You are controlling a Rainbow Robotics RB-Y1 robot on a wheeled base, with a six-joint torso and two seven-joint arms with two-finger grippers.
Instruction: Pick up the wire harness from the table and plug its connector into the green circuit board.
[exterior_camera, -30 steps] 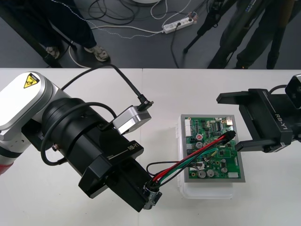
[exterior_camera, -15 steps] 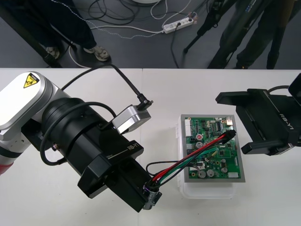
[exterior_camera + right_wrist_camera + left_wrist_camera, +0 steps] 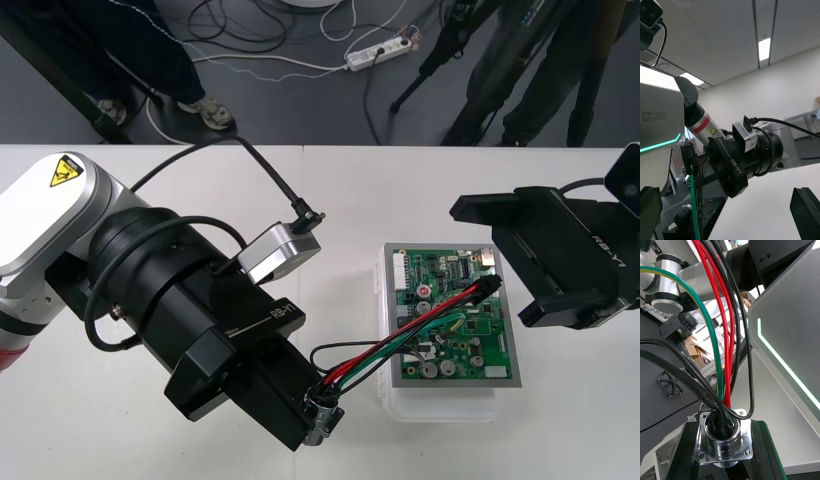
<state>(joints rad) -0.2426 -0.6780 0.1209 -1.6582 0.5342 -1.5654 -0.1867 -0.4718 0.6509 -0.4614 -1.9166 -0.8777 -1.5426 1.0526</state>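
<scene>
The right gripper (image 3: pixel 487 264) has risen and turned, staying near the plug. Its spread fingers (image 3: pixel 807 210) are now clear of the plug (image 3: pixel 487 288), which hangs in the air above the upper right of the green circuit board (image 3: pixel 490 350). At lower centre the left gripper (image 3: pixel 318 415) pinches the socket (image 3: pixel 724 435), and the wires (image 3: pixel 400 338) stretch diagonally up across the board.

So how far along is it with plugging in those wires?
Pickup looks done: the left tool is shut on the harness's metal socket. In hand: the wires cross the green board, with the black plug in the air above its right edge. The right tool is open beside it. Remaining: close the right tool on the plug, make the connection.
</scene>
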